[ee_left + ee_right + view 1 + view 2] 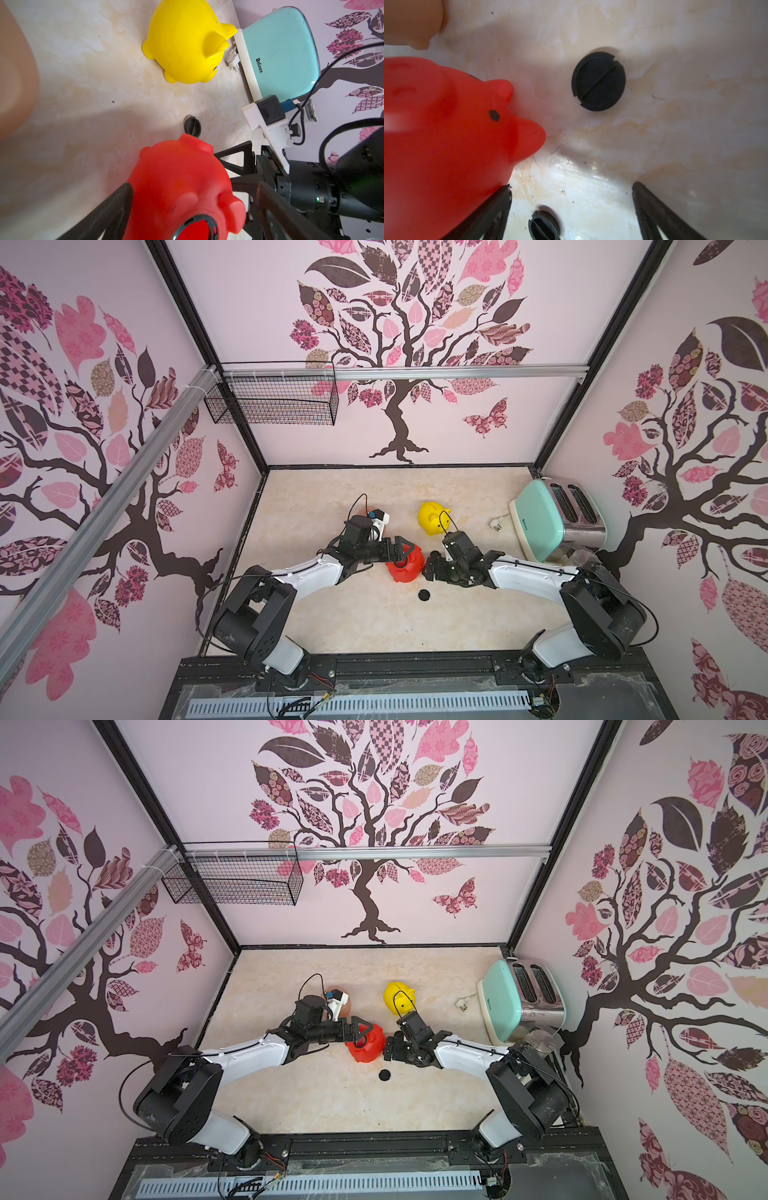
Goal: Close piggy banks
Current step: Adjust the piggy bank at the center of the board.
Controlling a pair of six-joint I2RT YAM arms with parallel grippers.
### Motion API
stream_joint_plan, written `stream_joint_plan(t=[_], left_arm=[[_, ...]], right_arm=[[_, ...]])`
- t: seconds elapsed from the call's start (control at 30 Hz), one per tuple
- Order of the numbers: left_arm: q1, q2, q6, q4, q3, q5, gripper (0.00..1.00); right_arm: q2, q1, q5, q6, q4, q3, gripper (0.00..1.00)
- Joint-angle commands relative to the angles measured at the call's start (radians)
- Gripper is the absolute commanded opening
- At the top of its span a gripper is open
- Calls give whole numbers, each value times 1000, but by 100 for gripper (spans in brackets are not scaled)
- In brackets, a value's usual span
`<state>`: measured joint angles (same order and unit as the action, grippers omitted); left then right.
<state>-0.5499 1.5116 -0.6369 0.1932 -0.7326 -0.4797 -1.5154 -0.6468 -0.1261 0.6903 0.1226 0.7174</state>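
- Two black plugs lie loose at the front. One plug [424,595] sits in the open on the bench [353,626]. A second plug [544,226] lies right beneath your right end effector [571,187], whose jaws are spread and empty, likely lined up to drop onto it.
- Just behind, the red pig [405,570] lies tipped over mid-bench between the two arms, its flank touching a right fingertip [505,190].
- Your left end effector [194,186] straddles that pig with its jaws wide. Bare bench shows past one side, so I'd call it fencing the pig in, not squeezing.
- A dark ring shows at the belly hole, but I can't tell whether it's plugged.
- Further back, the yellow pig [432,518] waits clear of both arms.
- The peach pig [349,1006] is half hidden behind the left wrist.
- Far right, the toaster [540,522] stays well out of the way.
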Motion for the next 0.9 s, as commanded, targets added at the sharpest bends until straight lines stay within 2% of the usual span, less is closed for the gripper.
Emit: stream_joint_plan(t=[0.0, 0.87], left_arm=[[-7, -47, -25, 1, 21, -13, 95], [-8, -219, -8, -122, 97, 86, 95]], right_arm=[[-28, 0, 15, -14, 40, 23, 94], [-134, 36, 40, -70, 61, 126, 97]])
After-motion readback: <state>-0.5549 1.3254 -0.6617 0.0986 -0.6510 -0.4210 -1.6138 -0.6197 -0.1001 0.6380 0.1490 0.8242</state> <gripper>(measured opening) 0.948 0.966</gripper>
